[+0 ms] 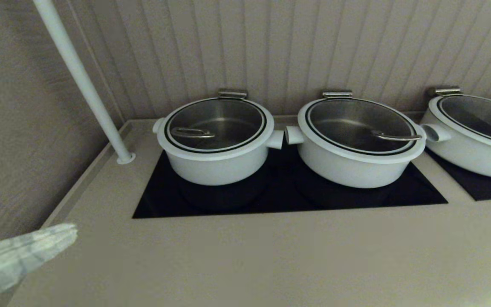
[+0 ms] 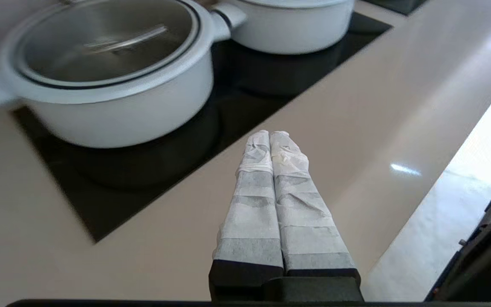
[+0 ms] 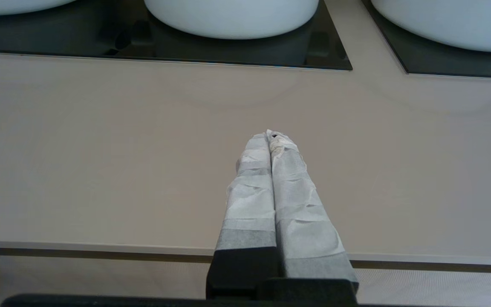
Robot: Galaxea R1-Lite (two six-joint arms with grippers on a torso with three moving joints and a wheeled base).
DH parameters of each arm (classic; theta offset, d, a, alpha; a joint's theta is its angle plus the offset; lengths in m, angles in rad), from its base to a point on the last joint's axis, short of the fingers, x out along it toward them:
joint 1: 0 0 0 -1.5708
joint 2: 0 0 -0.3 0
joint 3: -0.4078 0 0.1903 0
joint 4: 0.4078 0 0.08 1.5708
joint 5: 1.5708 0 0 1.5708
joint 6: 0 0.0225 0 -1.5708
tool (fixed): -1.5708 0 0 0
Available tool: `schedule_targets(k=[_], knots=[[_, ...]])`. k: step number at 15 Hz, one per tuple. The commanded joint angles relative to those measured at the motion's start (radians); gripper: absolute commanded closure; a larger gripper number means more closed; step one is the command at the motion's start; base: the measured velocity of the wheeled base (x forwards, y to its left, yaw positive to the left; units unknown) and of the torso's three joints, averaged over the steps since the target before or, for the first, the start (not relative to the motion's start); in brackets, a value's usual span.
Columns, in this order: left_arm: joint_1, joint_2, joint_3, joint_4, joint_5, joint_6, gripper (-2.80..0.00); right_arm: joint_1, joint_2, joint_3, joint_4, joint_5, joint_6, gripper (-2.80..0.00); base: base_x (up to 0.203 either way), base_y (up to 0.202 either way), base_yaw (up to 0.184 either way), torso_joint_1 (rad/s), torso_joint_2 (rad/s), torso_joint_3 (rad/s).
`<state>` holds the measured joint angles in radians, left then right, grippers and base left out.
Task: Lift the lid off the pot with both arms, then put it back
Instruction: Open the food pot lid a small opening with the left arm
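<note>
Lid (image 1: 215, 126) sits on the pot (image 1: 216, 160), well beyond the left gripper (image 2: 270, 135); both grippers closed, empty; right gripper (image 3: 271, 137) over the counter (image 3: 100, 149).

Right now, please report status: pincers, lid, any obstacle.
Left pincer shut, empty, low at counter's left edge. Right pincer shut, empty, over bare counter. Round glass lid seated on leftmost white pot. Nothing in the way.

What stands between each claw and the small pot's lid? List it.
Nothing visible. The left claw, shut, hangs above bare counter in front of the pot, whose lid sits uncovered. The right claw, also shut, faces open counter too.
</note>
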<state>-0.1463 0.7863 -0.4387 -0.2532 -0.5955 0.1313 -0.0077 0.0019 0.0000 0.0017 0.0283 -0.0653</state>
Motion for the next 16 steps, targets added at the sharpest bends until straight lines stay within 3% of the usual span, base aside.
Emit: schedule_targets(k=[1, 11, 16], knots=[[-0.03, 0.205, 0.001, -0.094, -0.002, 0.003, 0.0, 0.0, 0.0, 0.0, 0.0, 0.001, -0.001, 0.0, 0.0, 0.0, 0.0, 0.0, 0.0, 0.0], [-0.064, 0.572, -0.013, -0.38, 0.01, 0.017, 0.0, 0.0, 0.0, 0.0, 0.001, 0.002, -0.007, 0.0, 0.0, 0.0, 0.0, 0.0, 0.0, 0.0], [-0.064, 0.709, -0.147, -0.418, 0.017, 0.015, 0.0, 0.0, 0.0, 0.0, 0.0, 0.001, -0.002, 0.0, 0.0, 0.0, 0.0, 0.0, 0.0, 0.0]])
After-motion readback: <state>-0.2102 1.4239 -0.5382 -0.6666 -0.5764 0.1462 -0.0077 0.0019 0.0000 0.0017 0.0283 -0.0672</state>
